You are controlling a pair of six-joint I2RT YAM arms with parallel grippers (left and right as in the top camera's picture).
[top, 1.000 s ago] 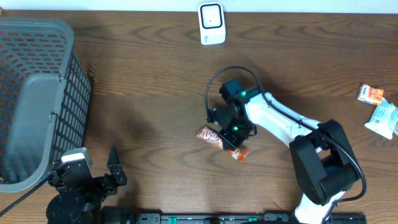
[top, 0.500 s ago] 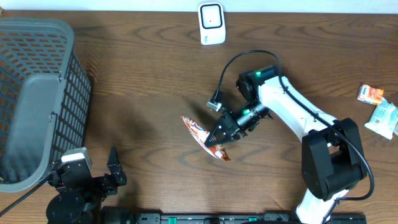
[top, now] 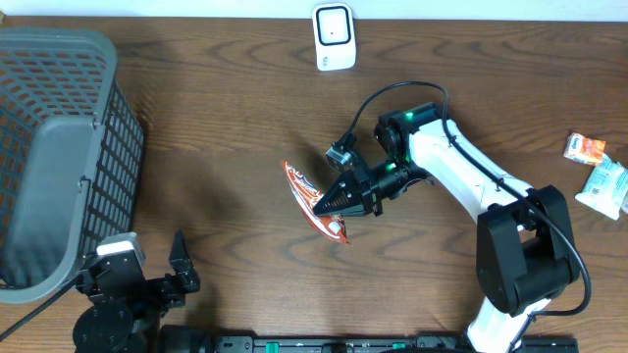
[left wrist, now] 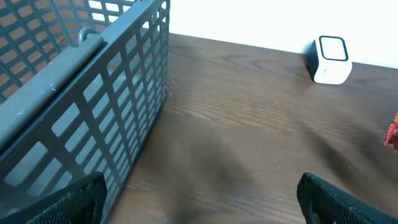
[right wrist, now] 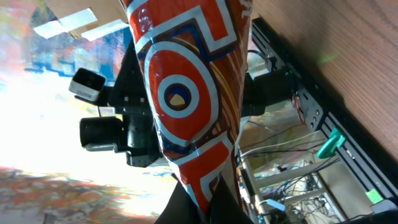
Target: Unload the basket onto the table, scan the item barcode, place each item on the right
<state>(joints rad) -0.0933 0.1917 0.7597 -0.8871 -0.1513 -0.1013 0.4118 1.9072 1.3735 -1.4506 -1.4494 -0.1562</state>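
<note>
An orange-red snack packet [top: 306, 199] with white markings hangs above the middle of the table, with my right gripper [top: 336, 203] shut on its lower right end. In the right wrist view the packet [right wrist: 186, 106] fills the centre and rises from the dark fingertips [right wrist: 217, 202] clamped on it. No barcode shows on the visible face. The white scanner [top: 334, 37] stands at the table's far edge, well beyond the packet, and also shows in the left wrist view [left wrist: 329, 59]. My left gripper [left wrist: 201, 202] is open over bare wood at the front left, holding nothing.
A grey mesh basket [top: 59, 147] occupies the left side, close to my left gripper [top: 180, 260]. Two small packets [top: 587, 149] [top: 606, 186] lie at the right edge. A sliver of the held packet [left wrist: 393, 132] shows at the right of the left wrist view.
The right arm has raised the packet and carried it left, turning it from lying flat to tilted with its end pointing left. The left arm has stayed still.
</note>
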